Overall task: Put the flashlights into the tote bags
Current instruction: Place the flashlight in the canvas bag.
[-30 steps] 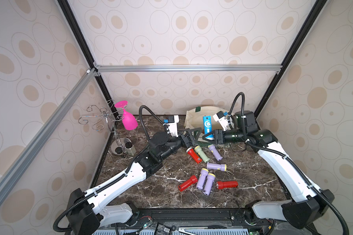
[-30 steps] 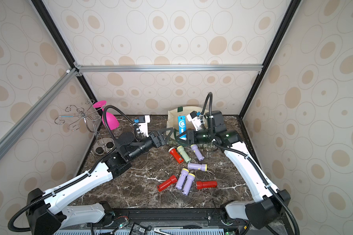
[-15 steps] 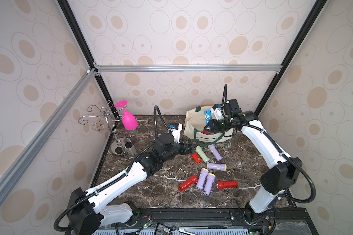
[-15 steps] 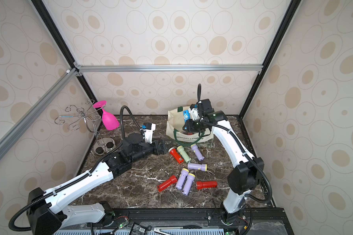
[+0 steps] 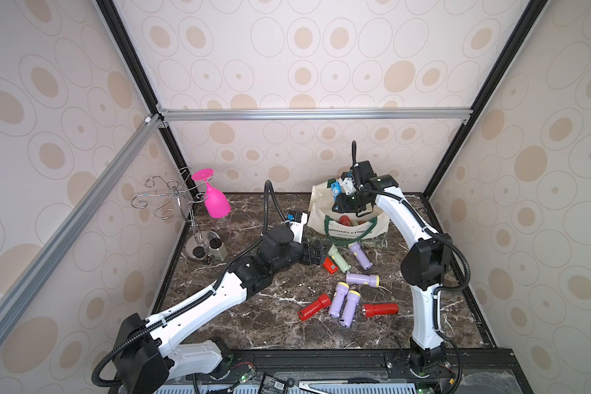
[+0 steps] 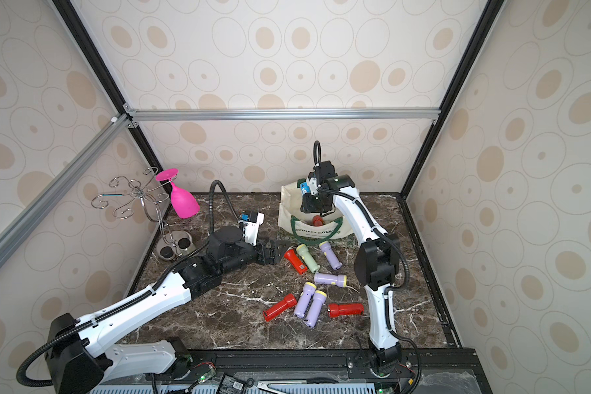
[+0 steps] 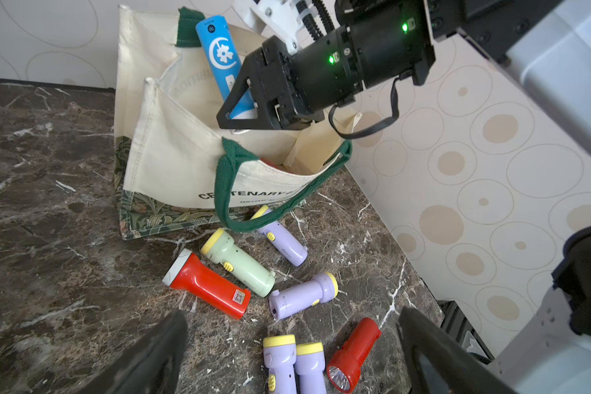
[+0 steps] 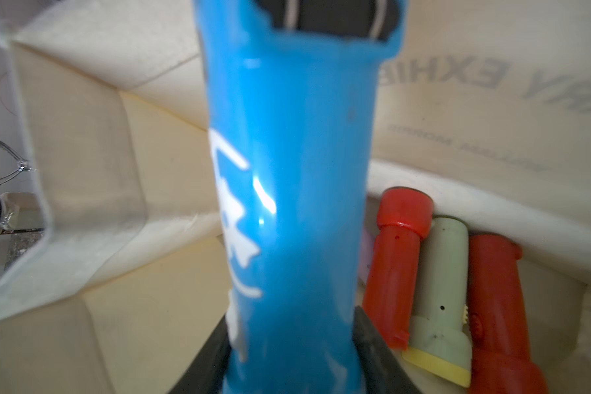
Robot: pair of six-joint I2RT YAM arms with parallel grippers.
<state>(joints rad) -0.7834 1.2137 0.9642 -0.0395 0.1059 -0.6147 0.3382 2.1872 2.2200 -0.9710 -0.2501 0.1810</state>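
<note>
The biggest worry is the tote bag [image 7: 171,160], standing at the far edge of the bench [image 5: 253,324], right of its middle. It is soft canvas with a sagging front wall, and a nudge from the right arm reaching in from above could fold the mouth shut or tip it. Next, the right hand [image 7: 234,124] is clamped on the lower end of the blue flashlight [image 7: 219,58], so most of that long body sticks up past the hand, about level with the bag's back rim. Let go from this height, I judge it could lean on the back wall or topple over it rather than drop among the bagged flashlights [image 8: 394,259] lying at the bottom. The left hand [image 5: 318,252] is spread wide and empty, low over the bench just beside the bag's near left corner. Pushed forward carelessly, it could scatter the red flashlight [image 7: 207,285] and pale green flashlight [image 7: 239,261] lying side by side just ahead of it, or snag the green handle [image 7: 223,191] draped over a lilac flashlight [image 7: 282,240]. Eight flashlights lie on the bench, between the bag and the near edge.
</note>
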